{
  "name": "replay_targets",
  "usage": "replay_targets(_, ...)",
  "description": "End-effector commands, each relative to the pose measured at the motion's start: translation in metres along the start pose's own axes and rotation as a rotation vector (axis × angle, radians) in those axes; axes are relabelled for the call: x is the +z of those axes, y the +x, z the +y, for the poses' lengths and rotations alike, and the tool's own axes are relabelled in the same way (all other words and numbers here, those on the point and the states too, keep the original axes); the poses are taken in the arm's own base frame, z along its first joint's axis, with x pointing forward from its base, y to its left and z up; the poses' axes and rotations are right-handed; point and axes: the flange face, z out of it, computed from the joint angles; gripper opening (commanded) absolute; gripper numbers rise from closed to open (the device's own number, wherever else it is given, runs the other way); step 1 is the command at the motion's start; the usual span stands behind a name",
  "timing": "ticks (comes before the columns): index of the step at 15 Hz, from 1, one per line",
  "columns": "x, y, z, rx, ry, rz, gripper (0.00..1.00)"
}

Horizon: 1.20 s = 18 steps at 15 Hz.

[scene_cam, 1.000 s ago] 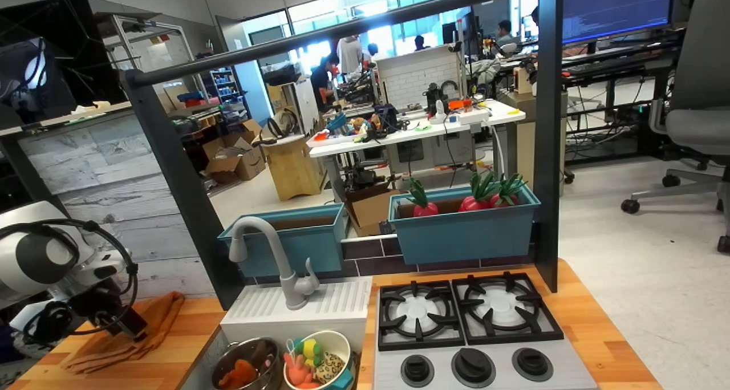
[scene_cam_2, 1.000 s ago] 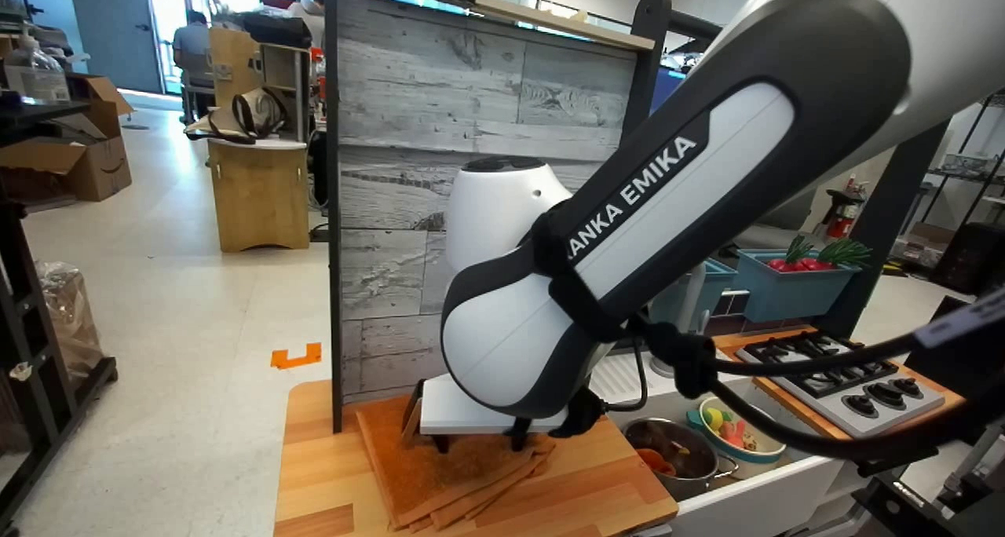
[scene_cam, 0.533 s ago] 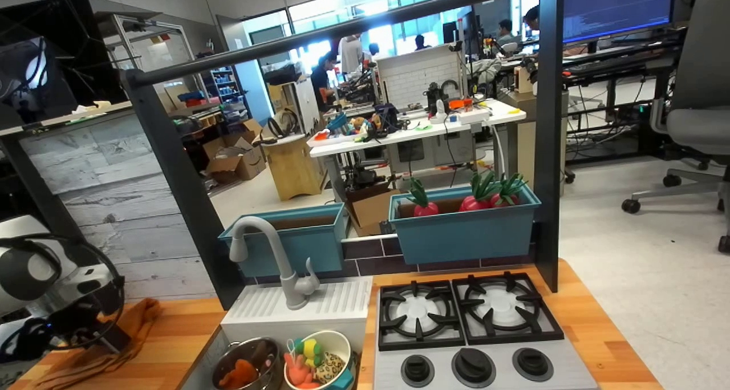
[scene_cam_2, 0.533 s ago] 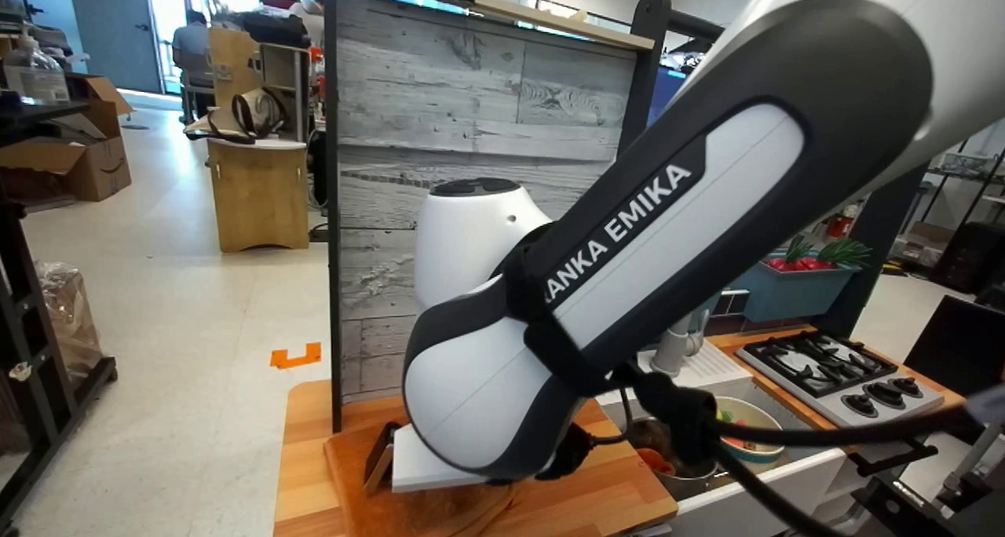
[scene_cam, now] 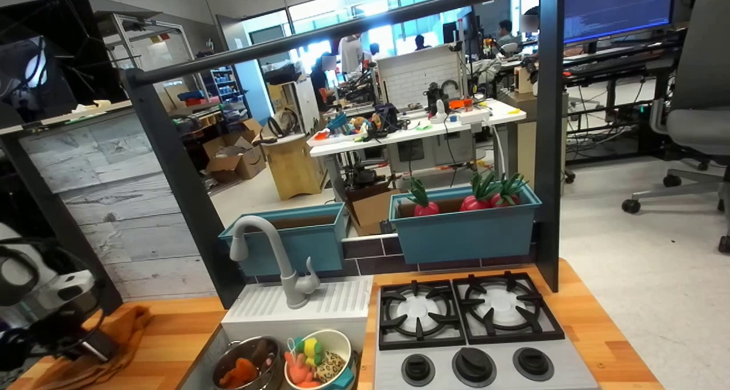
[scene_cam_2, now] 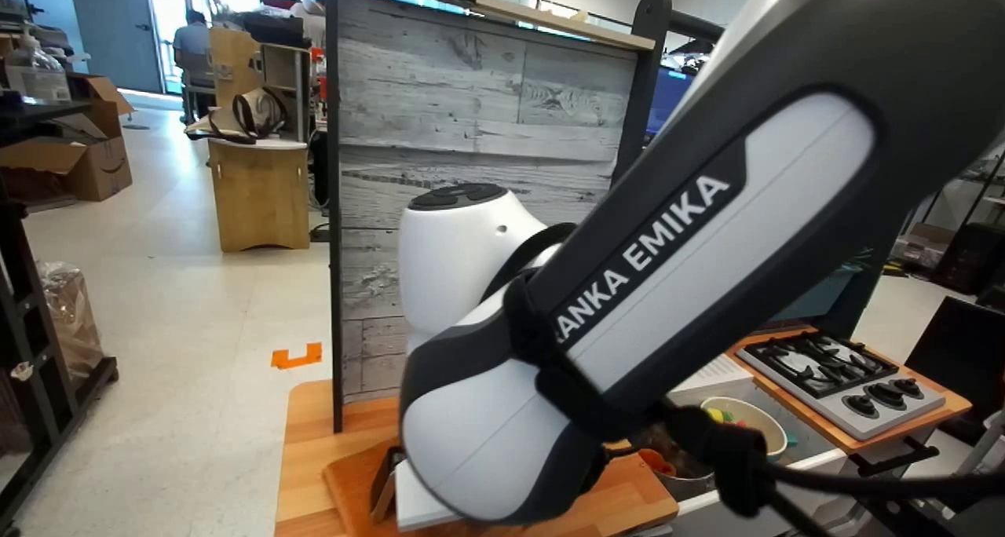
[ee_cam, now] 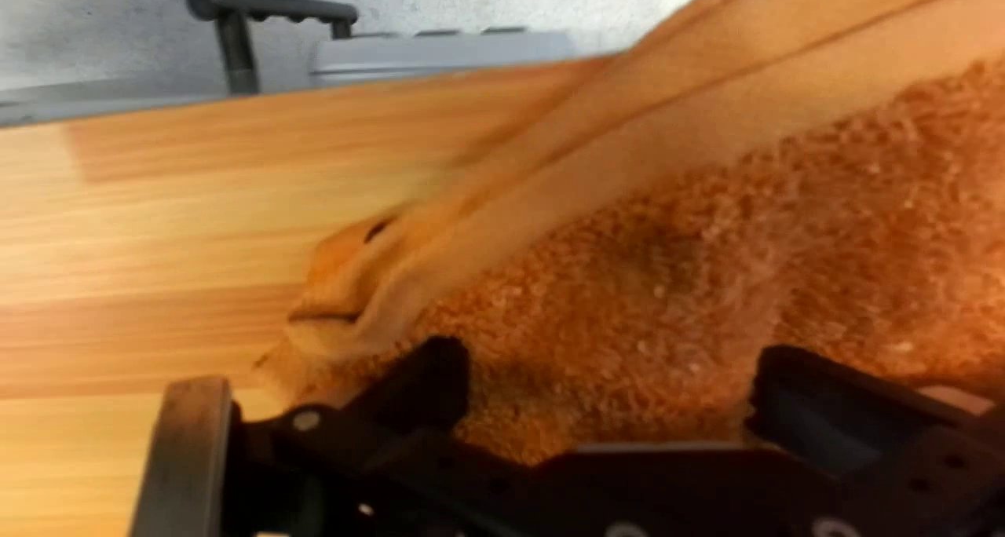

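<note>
My gripper [ee_cam: 611, 364] is open, its two black fingers wide apart over an orange cloth [ee_cam: 628, 286], with nothing gripped between them. The cloth lies crumpled on the wooden counter [ee_cam: 157, 270], with a fuzzy face and smooth folded hems. It also shows in both exterior views [scene_cam: 134, 324] [scene_cam_2: 345, 474]. In an exterior view the gripper [scene_cam: 100, 344] is low over the cloth at the left. In the exterior view with the arm [scene_cam_2: 487, 435] in front, the arm hides the fingers and much of the cloth. Whether the fingertips touch the cloth I cannot tell.
A grey wood-look panel [scene_cam: 142, 207] stands behind the counter. Right of it are a grey faucet [scene_cam: 279, 259], a metal pot [scene_cam: 245, 356] and a bowl of toys [scene_cam: 342, 344] in the sink. A stove [scene_cam: 479, 361] and teal planters [scene_cam: 465, 236] stand further right.
The arm has moved down and to the left in both exterior views. The cloth has shifted left along with it, its right edge now further from the sink.
</note>
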Motion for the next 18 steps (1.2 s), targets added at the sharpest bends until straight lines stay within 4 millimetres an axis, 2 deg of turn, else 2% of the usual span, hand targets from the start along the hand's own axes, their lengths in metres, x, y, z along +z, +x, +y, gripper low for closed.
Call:
replay_targets(1, 0.003, 0.036, 0.091, 0.171, -0.111, 0.039, 1.0)
replay_targets(3, 0.009, 0.063, 0.15, 0.282, -0.17, 0.05, 1.0)
replay_targets(5, 0.017, 0.076, 0.172, 0.391, -0.233, 0.046, 1.0)
replay_targets(6, 0.025, 0.077, 0.171, 0.408, -0.252, 0.042, 1.0)
replay_targets(8, 0.04, 0.061, 0.148, 0.352, -0.261, 0.014, 1.0)
replay_targets(10, 0.045, 0.032, 0.106, 0.219, -0.234, 0.012, 1.0)
replay_targets(12, 0.033, 0.013, 0.072, 0.096, -0.217, 0.05, 1.0)
replay_targets(15, 0.017, -0.017, 0.006, -0.021, -0.144, 0.117, 1.0)
replay_targets(17, 0.013, -0.024, -0.019, -0.057, -0.122, 0.131, 1.0)
replay_targets(18, 0.017, -0.021, -0.02, -0.06, -0.124, 0.135, 1.0)
